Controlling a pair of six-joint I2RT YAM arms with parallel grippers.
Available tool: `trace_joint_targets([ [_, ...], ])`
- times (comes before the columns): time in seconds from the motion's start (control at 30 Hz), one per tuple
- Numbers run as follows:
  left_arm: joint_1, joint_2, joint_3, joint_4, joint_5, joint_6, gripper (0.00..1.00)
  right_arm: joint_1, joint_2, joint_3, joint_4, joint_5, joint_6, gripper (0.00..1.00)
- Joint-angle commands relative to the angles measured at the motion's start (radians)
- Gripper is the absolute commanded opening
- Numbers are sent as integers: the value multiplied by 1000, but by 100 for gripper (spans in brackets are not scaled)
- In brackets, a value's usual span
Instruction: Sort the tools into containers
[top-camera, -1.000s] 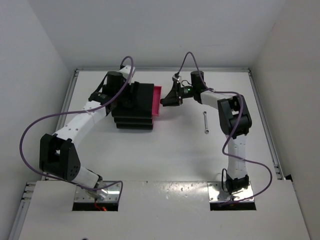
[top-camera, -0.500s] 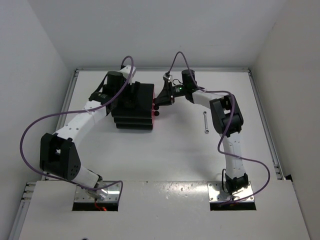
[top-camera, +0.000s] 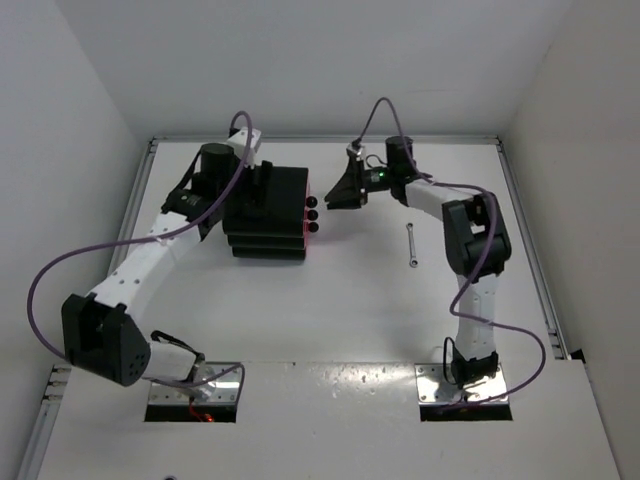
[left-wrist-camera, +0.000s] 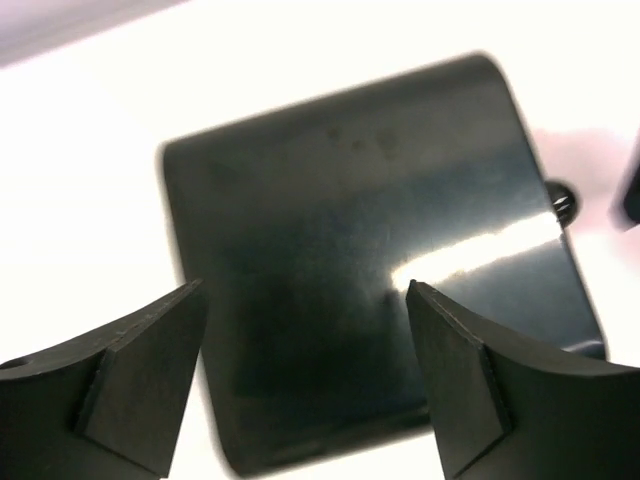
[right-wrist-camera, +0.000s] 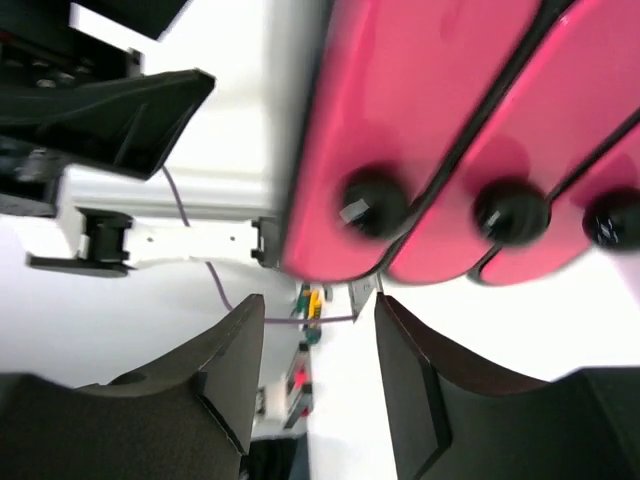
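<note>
Faces three magenta-pink drawers (right-wrist-camera: 430, 90) side by side, each bearing a round black knob (right-wrist-camera: 511, 212). Frames the right gripper (right-wrist-camera: 320, 310) below, fingers spread with nothing between, near the leftmost knob (right-wrist-camera: 372, 203) but apart. Catches the white left arm (right-wrist-camera: 150, 243) at left.

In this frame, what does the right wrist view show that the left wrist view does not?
Only the right wrist: three pink drawer fronts, apparently shut, each with a black knob. Only the left wrist: the glossy black top of the unit, seen from above. Both: the same unit, one knob peeking in at the left wrist view's right edge, and an open, empty hand: the right hand in one, the left hand in the other.
</note>
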Motion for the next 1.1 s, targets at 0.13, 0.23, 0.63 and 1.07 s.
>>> trace_joint_targets([
  [0.13, 81, -147, 67, -62, -119, -4, 88, -188, -263, 91, -871, 208, -744, 51],
  [0.23, 151, -170, 23, -87, -137, -4, 88, -188, -369, 1, -996, 611, -924, 47],
  [0.63, 389, -282, -190, -30, -147, 25, 88, -187, -504, -324, -892, 1180, -941, 44],
  [1.07, 529, -318, -295, 21, -42, 34, 90, -187, -214, -27, -1030, 1224, -866, 42],
])
